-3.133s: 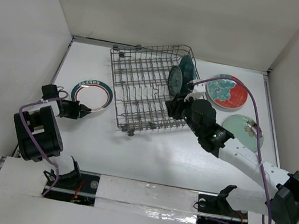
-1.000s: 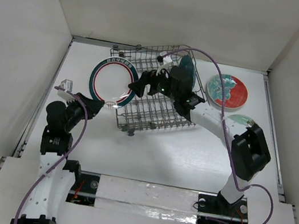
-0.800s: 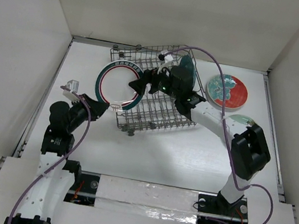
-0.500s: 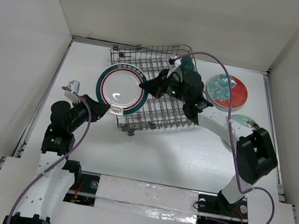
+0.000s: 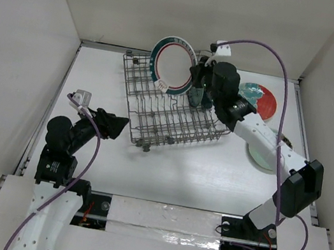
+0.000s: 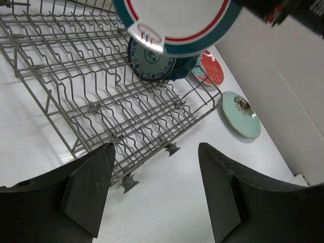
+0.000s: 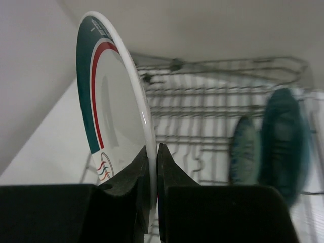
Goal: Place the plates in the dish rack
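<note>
My right gripper [image 5: 194, 78] is shut on the rim of the white plate with the teal-red band [image 5: 173, 66], holding it on edge above the far part of the dish rack [image 5: 163, 108]. In the right wrist view the pads [image 7: 154, 167] pinch that plate [image 7: 111, 101]. A small teal patterned plate [image 6: 151, 59] and a dark teal scalloped plate [image 6: 185, 68] stand upright in the rack [image 6: 101, 96]. My left gripper [image 5: 115, 127] is open and empty at the rack's near left corner [image 6: 155, 152].
A half red, half teal plate [image 5: 258, 102] lies flat on the table right of the rack. A pale mint plate [image 5: 265, 154] lies nearer, partly under my right arm. White walls close in the table on three sides.
The left gripper has let go of the banded plate, opened and drawn back. The right gripper has shut on the plate and carried it up and right, over the rack.
</note>
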### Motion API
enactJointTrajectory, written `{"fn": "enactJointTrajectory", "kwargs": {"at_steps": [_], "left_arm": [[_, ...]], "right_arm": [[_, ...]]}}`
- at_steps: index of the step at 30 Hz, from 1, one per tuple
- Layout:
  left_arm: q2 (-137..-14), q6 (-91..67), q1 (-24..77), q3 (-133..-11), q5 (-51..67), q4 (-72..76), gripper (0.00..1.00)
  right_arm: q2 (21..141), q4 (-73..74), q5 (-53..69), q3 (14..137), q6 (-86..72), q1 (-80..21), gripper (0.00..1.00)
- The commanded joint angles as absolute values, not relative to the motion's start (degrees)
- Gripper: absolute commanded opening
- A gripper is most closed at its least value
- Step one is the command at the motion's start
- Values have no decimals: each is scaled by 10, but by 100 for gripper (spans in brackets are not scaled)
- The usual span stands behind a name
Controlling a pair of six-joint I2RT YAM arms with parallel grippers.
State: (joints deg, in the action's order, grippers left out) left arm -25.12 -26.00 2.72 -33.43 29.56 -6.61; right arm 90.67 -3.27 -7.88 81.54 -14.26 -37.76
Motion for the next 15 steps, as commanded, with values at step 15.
{"fn": "enactJointTrajectory", "kwargs": {"at_steps": [15], "left_arm": [[-232,-219,52,-376,303,-110,57]], "right_arm": [[1143,122,-522,1086,28,-417,0]]}}
